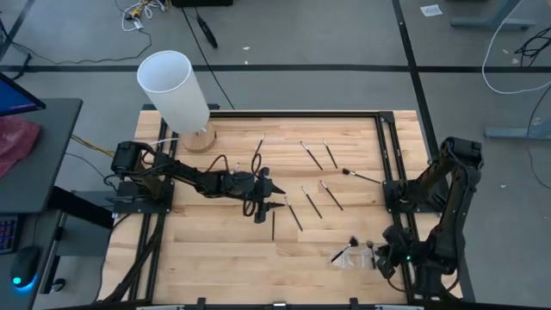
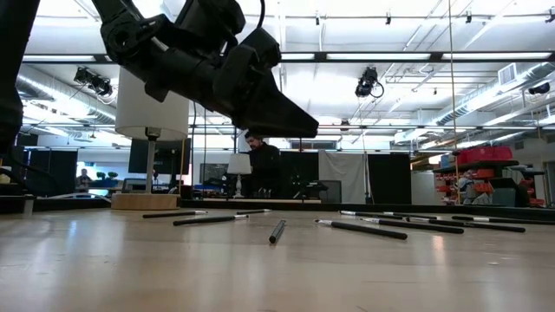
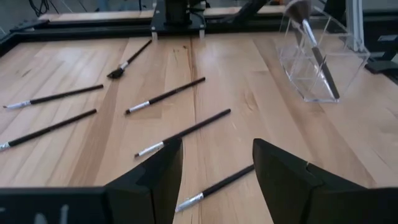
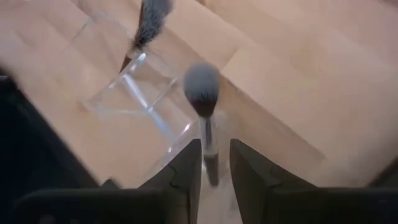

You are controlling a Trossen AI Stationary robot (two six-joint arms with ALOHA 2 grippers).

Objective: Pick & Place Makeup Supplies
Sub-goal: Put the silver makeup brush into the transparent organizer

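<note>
Clear acrylic organizer (image 4: 140,93) near the surface's right front edge receives a fluffy brush (image 4: 204,106) from the right tool (image 4: 214,163) — jaws parting, so retreat straight up — while the left tool (image 1: 261,207) hovers open over scattered brushes (image 3: 184,131) mid-surface.

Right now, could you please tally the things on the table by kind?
Brushes: 10
Clear holder: 1
White cylinder: 1
Total: 12

Brushes (image 1: 311,201) on wooden table (image 1: 215,250)
</note>
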